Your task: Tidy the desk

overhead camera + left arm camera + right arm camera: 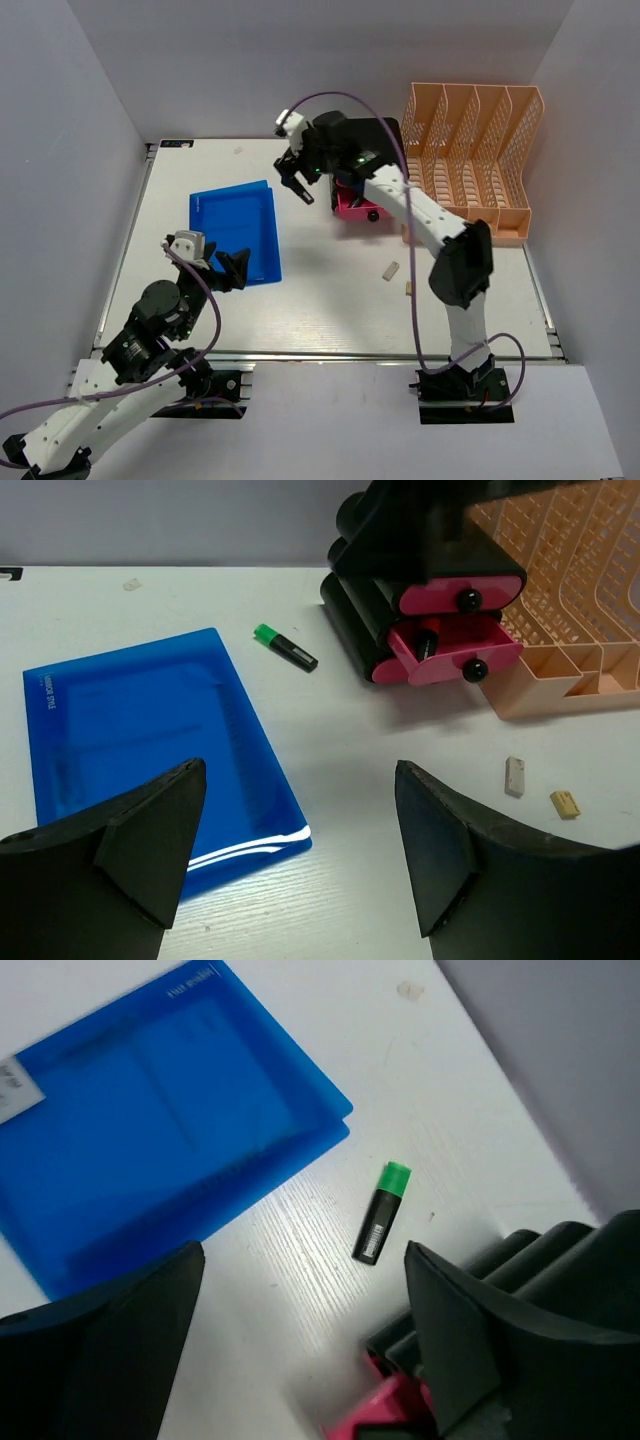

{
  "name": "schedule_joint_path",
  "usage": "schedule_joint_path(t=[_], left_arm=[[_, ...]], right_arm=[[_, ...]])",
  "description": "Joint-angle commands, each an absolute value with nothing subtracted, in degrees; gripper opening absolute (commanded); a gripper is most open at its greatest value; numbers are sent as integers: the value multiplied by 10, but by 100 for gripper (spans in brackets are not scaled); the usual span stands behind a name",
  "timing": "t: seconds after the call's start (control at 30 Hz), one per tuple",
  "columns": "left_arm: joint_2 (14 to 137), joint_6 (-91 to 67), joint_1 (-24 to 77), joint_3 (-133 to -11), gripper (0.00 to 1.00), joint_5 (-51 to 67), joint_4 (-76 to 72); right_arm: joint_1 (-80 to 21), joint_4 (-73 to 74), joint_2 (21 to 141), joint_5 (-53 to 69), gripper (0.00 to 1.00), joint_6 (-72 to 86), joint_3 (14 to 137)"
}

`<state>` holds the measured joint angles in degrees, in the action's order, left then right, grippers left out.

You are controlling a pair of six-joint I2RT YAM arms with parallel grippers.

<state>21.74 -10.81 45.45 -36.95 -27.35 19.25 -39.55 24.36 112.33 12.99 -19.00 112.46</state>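
While both hover over the desk (330, 310) | left claw (237, 270) wide, empty | right claw (295, 187) wide, empty

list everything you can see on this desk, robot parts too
desk: 1, white, under everything
folders: 2 stacked, blue, left of centre
file rack: 1, peach lattice, far right of the desk
drawer unit: 1, black with pink drawers, right by the rack, lower drawer open
highlighter: 1, black with green cap, lying between folders and drawer unit
white block: 1, white, on the desk in front of the rack
tan block: 1, tan, just beside the white one
left end effector: 1, black, open, by the folders' near edge
right end effector: 1, black, open, above the highlighter
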Motion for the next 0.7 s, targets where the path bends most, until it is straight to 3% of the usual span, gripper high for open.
schedule_joint_path(t=[0.0,0.07,0.2,0.33,0.67], left_arm=[[200,-103,457,-352,86,-280,202],[196,-109,457,-347,86,-292,205],[197,-111,457,-346,86,-302,209],[205,-109,457,-345,86,-313,209],[205,-105,452,-344,86,-316,207]], right_arm=[[-417,245,1204,3,89,-147,1172],[-418,233,1271,-19,87,-106,1244],[-423,121,1330,-118,82,-72,1265],[-419,24,1366,-127,70,-82,1246],[-389,7,1458,-105,61,-82,1276]])
